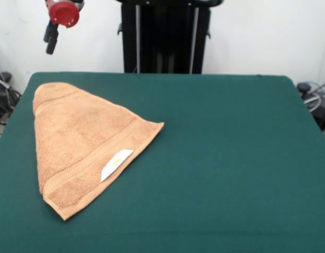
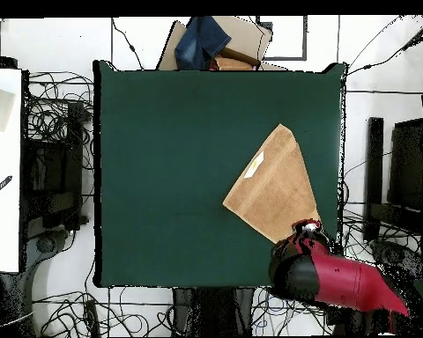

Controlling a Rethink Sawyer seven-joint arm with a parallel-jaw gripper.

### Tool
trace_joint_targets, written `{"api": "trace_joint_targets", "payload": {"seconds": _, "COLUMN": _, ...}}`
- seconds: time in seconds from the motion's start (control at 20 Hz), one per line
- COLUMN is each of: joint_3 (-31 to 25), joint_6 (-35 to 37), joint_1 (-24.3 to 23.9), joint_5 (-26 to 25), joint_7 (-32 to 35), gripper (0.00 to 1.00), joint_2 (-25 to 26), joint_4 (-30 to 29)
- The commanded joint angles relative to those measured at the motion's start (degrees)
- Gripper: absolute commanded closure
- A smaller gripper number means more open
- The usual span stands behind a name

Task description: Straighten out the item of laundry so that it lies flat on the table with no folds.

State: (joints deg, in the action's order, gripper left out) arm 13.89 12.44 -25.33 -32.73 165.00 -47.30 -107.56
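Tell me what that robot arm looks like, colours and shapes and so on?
The arm is a thick, rounded red shell with a black section at its end. From the front, a round red cap shows at the top, with a dark pincer part hanging below it. Behind stands a black pedestal. No markings are legible.

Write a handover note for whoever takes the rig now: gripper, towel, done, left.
Gripper: raised off the table past the towel's far corner, holding nothing; open or shut is not clear.
Towel: on the camera-left part of the table in the front view, folded into a rough triangle, white label facing up near its long edge.
Done: nothing visible yet, the fold is in place.
Left: grasp a corner, open the fold, lay the towel flat.
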Motion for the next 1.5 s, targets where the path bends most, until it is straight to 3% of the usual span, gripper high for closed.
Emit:
{"api": "trace_joint_targets", "payload": {"seconds": 0.05, "joint_3": -15.12, "joint_6": 14.19, "joint_1": -9.65, "joint_5": -6.17, "joint_7": -33.60, "gripper": 0.00, "joint_2": -5.90, "joint_4": -3.83}}
{"api": "trace_joint_targets", "payload": {"seconds": 0.3, "joint_3": -13.59, "joint_6": 8.49, "joint_1": -7.98, "joint_5": -10.58, "joint_7": -26.20, "gripper": 0.00, "joint_2": -5.04, "joint_4": -4.30}}
{"api": "trace_joint_targets", "payload": {"seconds": 0.55, "joint_3": -12.78, "joint_6": 6.06, "joint_1": -7.03, "joint_5": -10.64, "joint_7": -22.90, "gripper": 0.00, "joint_2": -3.80, "joint_4": -4.18}}
{"api": "trace_joint_targets", "payload": {"seconds": 1.2, "joint_3": -13.54, "joint_6": 4.08, "joint_1": -8.13, "joint_5": -9.90, "joint_7": -22.99, "gripper": 0.00, "joint_2": -1.71, "joint_4": -3.83}}
{"api": "trace_joint_targets", "payload": {"seconds": 1.4, "joint_3": -16.44, "joint_6": 3.89, "joint_1": -11.11, "joint_5": -8.06, "joint_7": -23.69, "gripper": 0.00, "joint_2": -1.77, "joint_4": -5.01}}
{"api": "trace_joint_targets", "payload": {"seconds": 1.5, "joint_3": -21.57, "joint_6": -3.38, "joint_1": -16.64, "joint_5": -7.28, "joint_7": -21.69, "gripper": 0.00, "joint_2": -1.86, "joint_4": -6.84}}
